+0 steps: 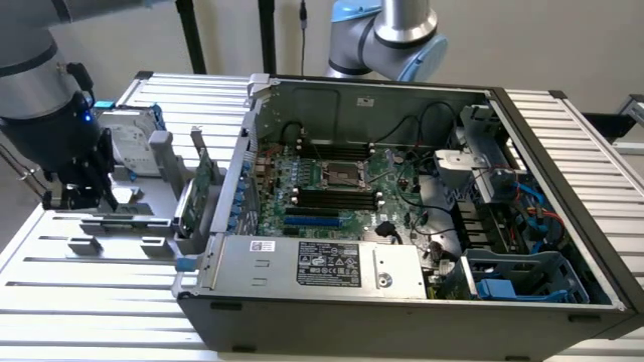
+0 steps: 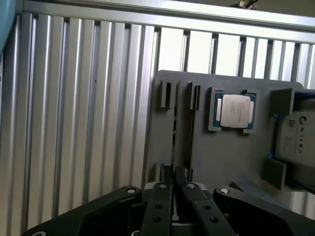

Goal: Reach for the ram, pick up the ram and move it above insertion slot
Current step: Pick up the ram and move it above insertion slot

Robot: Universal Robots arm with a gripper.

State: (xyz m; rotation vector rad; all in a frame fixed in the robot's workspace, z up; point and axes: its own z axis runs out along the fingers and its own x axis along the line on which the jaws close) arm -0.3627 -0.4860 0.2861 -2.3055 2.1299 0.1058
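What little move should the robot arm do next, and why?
Probably lift straight up, slowly. The black pincer is shut low over the narrow slot of the grey plastic holder, where a thin dark strip stands edge-on; rising straight should keep clear of the slot walls.

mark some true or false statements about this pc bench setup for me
1. The computer case is open, with its motherboard in view. True.
2. The jaws are spread wide apart. False: the gripper has its jaws close together, shut.
3. A processor chip sits in a pocket of the gray holder. True.
4. The gripper is reaching inside the computer case. False: it is over the gray holder on the slatted table, at the exterior view's left of the case.
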